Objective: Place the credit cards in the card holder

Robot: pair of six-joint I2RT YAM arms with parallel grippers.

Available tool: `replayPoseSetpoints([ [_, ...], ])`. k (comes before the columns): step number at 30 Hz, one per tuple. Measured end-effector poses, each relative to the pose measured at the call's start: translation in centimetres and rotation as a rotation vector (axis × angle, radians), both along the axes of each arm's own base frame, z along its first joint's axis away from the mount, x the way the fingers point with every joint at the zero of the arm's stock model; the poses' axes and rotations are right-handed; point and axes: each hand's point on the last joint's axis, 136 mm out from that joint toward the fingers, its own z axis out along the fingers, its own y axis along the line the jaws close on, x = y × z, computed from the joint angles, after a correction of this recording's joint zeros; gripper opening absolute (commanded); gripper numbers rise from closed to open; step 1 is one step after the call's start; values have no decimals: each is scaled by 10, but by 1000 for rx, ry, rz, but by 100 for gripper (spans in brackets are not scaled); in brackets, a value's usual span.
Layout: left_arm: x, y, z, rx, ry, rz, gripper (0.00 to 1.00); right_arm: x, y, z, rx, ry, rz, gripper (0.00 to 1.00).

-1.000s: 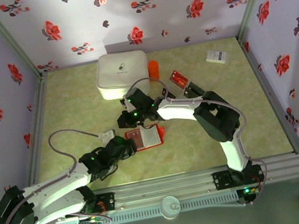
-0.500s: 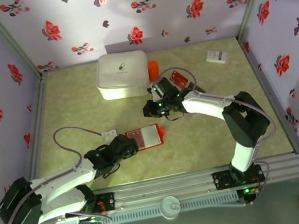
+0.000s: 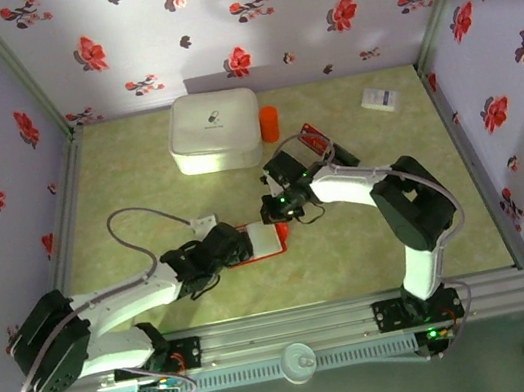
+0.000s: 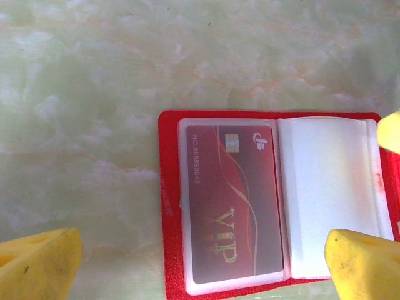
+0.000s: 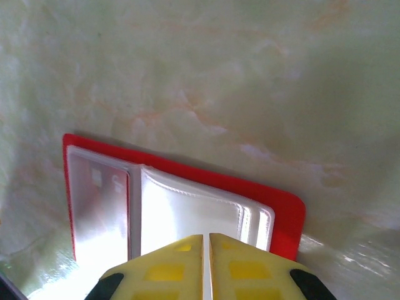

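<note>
Returning from the thin loose credit cards, the clenched right gripper is reaching the flat red folding card holder, which the released left gripper is straddling, likely for insertion.

My left pincer covers the left end of the card holder; my right pincer hovers at its far edge.

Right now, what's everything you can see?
red folding card holder: one, red, open, table middle
red VIP card: one, red, inside holder's sleeve
loose flat red card: one, red, beyond right arm
big white rounded box: one, white, far side
orange cylinder: one, orange, beside that box
small white printed box: one, white, far right
left gripper: one, yellow fingers, open over holder
right gripper: one, yellow fingers, shut, above holder
</note>
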Motion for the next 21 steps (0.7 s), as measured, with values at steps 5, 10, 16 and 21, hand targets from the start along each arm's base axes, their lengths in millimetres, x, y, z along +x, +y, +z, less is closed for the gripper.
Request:
replayPoseSetpoints([
  [5, 0, -1, 0, 3, 0, -3, 100, -4, 1, -9, -19, 15, 8, 11],
  [10, 1, -4, -2, 3, 5, -11, 100, -8, 3, -15, -30, 24, 17, 11],
  [16, 1, -8, -4, 2, 10, -25, 100, -15, 19, -14, -11, 19, 48, 10],
  [21, 2, -11, -2, -7, 9, -32, 100, -20, 33, -13, 12, 26, 64, 10],
])
